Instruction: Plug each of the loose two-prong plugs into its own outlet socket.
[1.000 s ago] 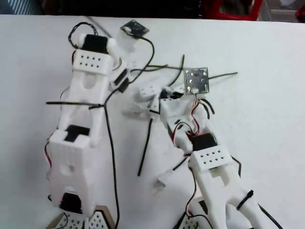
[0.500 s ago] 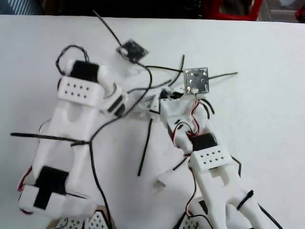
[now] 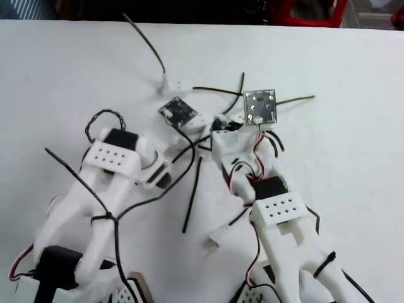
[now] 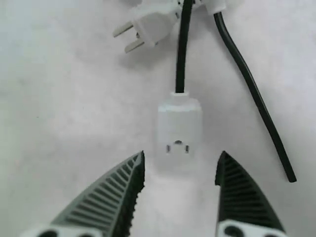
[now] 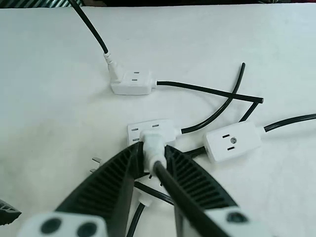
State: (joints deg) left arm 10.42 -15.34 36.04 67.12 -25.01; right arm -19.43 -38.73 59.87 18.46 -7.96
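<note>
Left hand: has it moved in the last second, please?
Yes. The left hand drew back toward the near edge of the table, from beyond the right arm's square plate to beside it.

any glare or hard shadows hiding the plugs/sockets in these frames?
High view: metal plate on an arm's wrist glints, table bright, no hard shadows. Left wrist view: soft shadow around the socket, slots readable. Right wrist view: even light, faint shadow under the far socket; right pincer hides part of its plug.
</note>
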